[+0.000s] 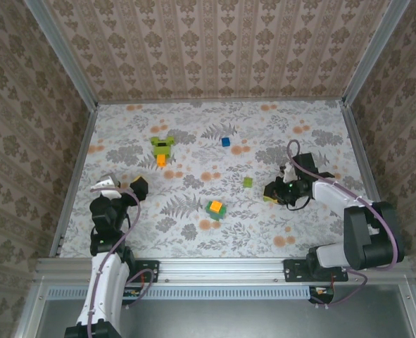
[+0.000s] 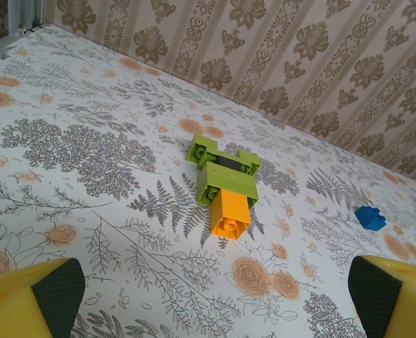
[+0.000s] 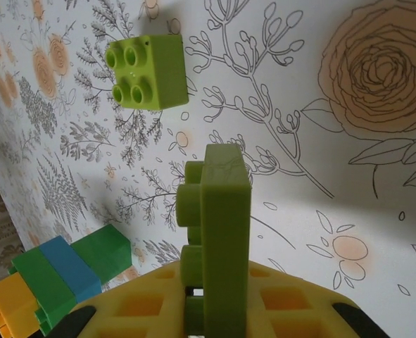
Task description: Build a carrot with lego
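No text, label, brand name, number or sign could be read anywhere. The lime-green plate (image 3: 225, 232) clamped in the right gripper (image 3: 215, 310) and the square lime-green brick (image 3: 148, 72) lying beyond its fingertips bore no legible mark on their studs. The table cover (image 1: 278, 141) and the walls (image 1: 215, 49) carried only flower and ornament patterns, no lettering.

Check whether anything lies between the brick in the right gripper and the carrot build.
One thing: a loose lime-green brick sits almost on the straight line from the right gripper, shut on its held brick, to the carrot. The blue brick lies off that line.
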Tool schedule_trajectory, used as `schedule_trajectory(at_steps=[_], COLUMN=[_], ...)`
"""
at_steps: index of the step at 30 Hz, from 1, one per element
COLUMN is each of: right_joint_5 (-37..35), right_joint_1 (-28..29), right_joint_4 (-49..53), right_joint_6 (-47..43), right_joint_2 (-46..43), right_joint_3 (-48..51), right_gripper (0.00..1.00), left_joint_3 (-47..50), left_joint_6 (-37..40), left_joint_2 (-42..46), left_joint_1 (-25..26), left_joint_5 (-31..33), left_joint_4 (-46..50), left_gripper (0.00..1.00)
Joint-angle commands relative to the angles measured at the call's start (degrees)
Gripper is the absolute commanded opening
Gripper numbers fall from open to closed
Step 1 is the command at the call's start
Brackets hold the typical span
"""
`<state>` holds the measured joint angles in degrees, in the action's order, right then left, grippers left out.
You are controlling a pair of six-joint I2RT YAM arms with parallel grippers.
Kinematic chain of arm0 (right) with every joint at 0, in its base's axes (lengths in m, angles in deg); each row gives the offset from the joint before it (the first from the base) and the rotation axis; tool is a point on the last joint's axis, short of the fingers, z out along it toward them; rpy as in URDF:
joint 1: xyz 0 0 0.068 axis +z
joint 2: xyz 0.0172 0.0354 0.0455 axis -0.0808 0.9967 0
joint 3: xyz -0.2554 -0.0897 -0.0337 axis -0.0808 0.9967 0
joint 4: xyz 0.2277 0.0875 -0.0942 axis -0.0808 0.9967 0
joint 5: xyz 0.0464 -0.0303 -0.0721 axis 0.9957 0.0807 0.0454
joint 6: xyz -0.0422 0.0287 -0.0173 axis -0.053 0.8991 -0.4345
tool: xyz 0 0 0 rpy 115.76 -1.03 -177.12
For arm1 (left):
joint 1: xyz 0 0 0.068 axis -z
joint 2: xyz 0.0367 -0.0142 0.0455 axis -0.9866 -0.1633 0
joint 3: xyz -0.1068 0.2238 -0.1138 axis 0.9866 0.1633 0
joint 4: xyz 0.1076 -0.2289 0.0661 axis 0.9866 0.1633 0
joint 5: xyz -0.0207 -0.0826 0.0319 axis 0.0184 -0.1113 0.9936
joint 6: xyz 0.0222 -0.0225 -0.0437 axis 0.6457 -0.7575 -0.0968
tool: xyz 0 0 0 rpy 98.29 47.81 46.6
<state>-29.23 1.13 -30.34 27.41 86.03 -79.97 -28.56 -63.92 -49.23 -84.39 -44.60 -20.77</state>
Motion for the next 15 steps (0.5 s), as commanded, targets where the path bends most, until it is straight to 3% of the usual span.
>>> schedule_trajectory(at_steps=[1,11,15], right_joint_5=[0.07,-2.06,-3.81], right_joint_1=[-0.50,-2.02,-2.39], right_joint_4=[-0.66,1.20,2.22], right_joint_6=[1.59,1.61,1.30], right_joint_2=[0.56,0.58,0.22], right_joint_3=[0.99,2.32,2.47], right_gripper=[0.22,0.35,0.35], left_joint_3=[0.93,1.01,0.97], left_joint_6=[-0.12,0.20,0.19], left_joint_2=[0.24,0.29,0.26], left_joint_1=[0.16,0.54,0.67], left_joint_5=[-0.55,-0.26,-0.17], left_joint_4=[-1.54,-1.63,-1.58], left_gripper=[1.00,1.00,1.00])
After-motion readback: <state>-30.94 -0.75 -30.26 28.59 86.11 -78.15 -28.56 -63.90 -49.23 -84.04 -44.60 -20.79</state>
